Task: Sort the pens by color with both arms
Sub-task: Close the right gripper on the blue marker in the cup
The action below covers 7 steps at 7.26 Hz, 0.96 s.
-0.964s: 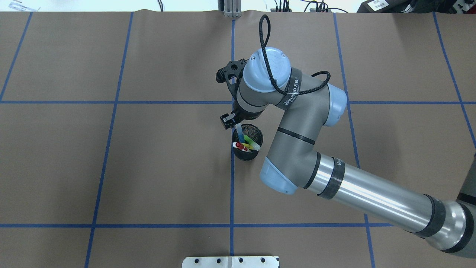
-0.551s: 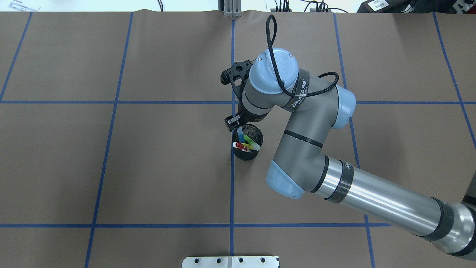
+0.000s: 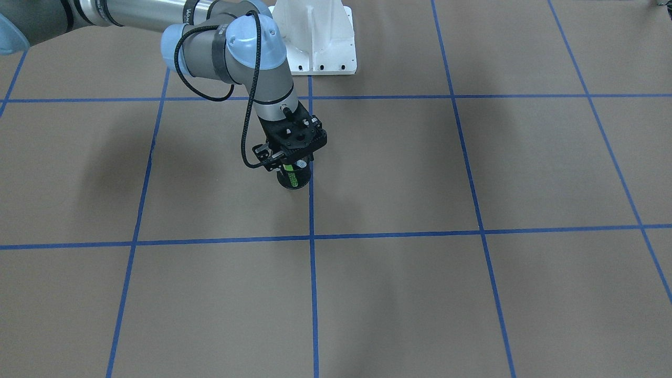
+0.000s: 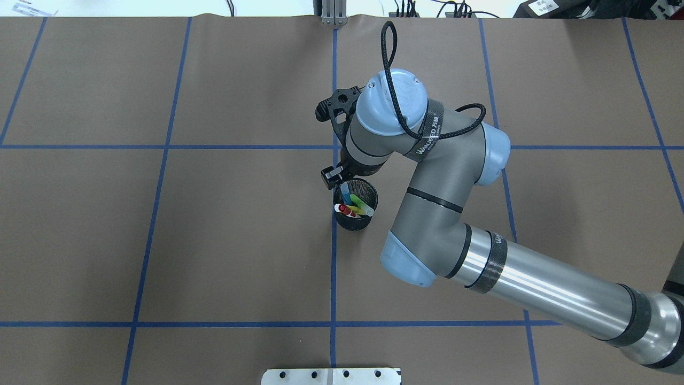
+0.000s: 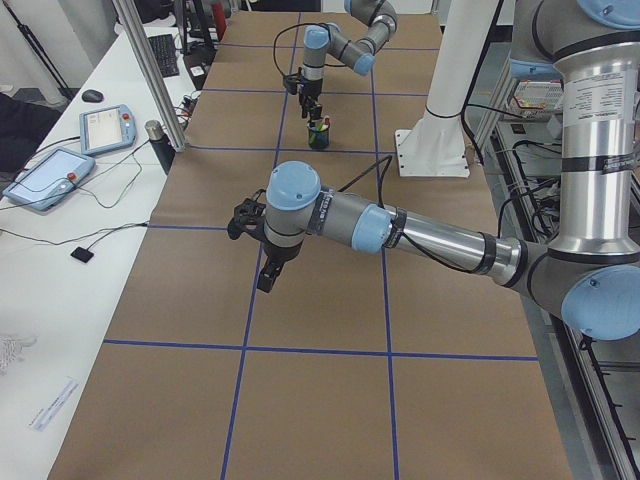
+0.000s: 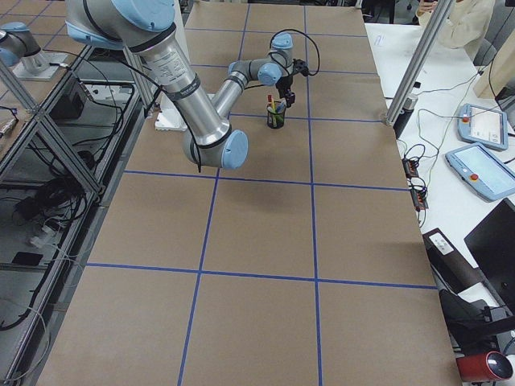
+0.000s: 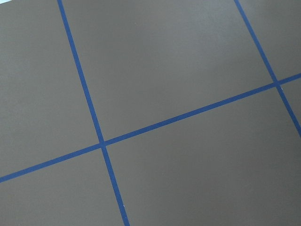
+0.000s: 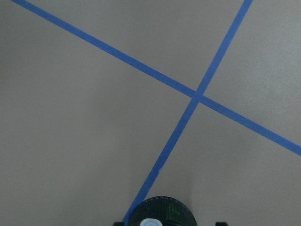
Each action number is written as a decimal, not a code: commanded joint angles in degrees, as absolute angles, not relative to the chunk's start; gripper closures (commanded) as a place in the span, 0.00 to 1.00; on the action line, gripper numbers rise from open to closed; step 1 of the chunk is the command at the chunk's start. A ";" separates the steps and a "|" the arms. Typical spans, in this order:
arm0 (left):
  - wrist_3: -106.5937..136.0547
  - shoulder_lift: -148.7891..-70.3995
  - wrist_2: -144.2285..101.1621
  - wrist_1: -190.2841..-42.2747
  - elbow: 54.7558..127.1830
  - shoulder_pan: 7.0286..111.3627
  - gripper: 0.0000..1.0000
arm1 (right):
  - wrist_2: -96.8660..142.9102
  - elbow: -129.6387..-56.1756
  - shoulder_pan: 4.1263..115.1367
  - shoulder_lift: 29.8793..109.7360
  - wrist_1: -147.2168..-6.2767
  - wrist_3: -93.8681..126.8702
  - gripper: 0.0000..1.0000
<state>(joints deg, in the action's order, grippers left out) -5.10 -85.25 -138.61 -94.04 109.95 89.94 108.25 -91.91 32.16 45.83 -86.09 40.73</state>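
Note:
A black mesh cup stands at the table's middle and holds all four pens: blue, green, yellow and the red-capped one. My right gripper hangs just above the cup's far rim, at the blue pen's top. In the right wrist view its two fingertips sit wide apart at the bottom edge, either side of the cup, so it is open and empty. In the front view the gripper covers part of the cup. My left gripper shows only in the left side view, and I cannot tell whether it is open or closed.
The brown table has a grid of blue tape lines. The white pedestal base stands at the robot's edge. My left arm reaches over the table's left end, far from the cup. The left wrist view shows only bare table.
My right wrist has shifted slightly to the right, bringing the gripper over the blue pen's top. The pens and the cup have not moved.

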 commanded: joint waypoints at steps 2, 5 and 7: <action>-5.19 -85.25 -138.60 -94.04 109.86 90.00 0.00 | 108.02 -90.79 31.73 45.53 -85.87 42.01 0.36; -5.10 -85.25 -138.60 -94.04 109.86 89.91 0.00 | 108.02 -90.79 31.73 44.91 -85.87 42.19 0.49; -5.10 -85.25 -138.60 -94.04 109.86 89.91 0.00 | 108.02 -90.79 31.73 44.91 -85.96 42.19 0.57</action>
<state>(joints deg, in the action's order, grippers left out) -5.10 -85.25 -138.60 -94.04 109.86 89.93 108.02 -90.79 31.73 44.95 -85.89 42.18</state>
